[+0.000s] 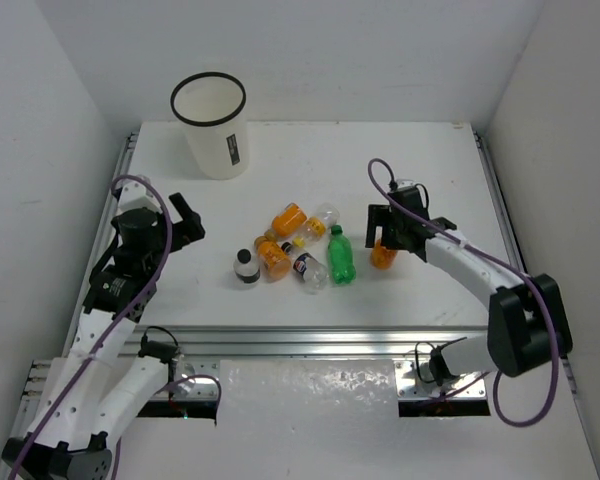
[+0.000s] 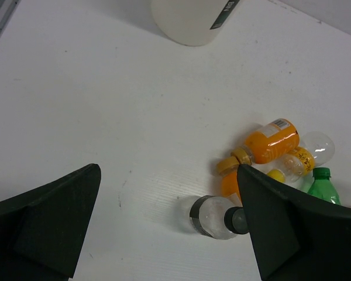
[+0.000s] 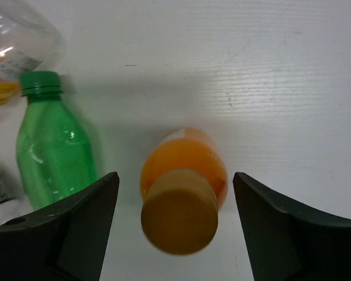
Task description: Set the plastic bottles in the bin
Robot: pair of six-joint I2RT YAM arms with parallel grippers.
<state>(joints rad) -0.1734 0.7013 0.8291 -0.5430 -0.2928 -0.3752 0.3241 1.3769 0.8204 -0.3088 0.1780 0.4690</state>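
Currently entered, one line per item.

1, bin [image 1: 218, 150] — white bucket with a black rim, upright at the upper left of the top view, standing on the table [image 1: 430, 170]. It is well apart from every bottle.

2, bottles [image 1: 302, 240] — loose cluster at the centre of the top view, none of them in the bin yet. The lot includes a green bottle [image 3: 52, 146] lying at the left of the right wrist view and a short bottle [image 2: 213, 216] low in the left wrist view.

3, orange bottle [image 3: 184, 158] — just right of the cluster and apparently upright, its cap [image 3: 178, 219] facing the right wrist camera. Handling, by judgement: light, thin-walled and slightly springy, with smooth round sides that could slip or twist out of a pinch. The best hold looks to be across the body just under the shoulder, square on the widest part, not on the cap.

4, right gripper [image 3: 175, 181] — jaws spread, one finger on either side of the orange bottle, with table showing in both gaps. It grasps nothing.

5, left gripper [image 2: 168, 175] — jaws spread wide and empty, over bare table at the left of the top view. In its own view the short bottle lies just beside the right-hand finger.
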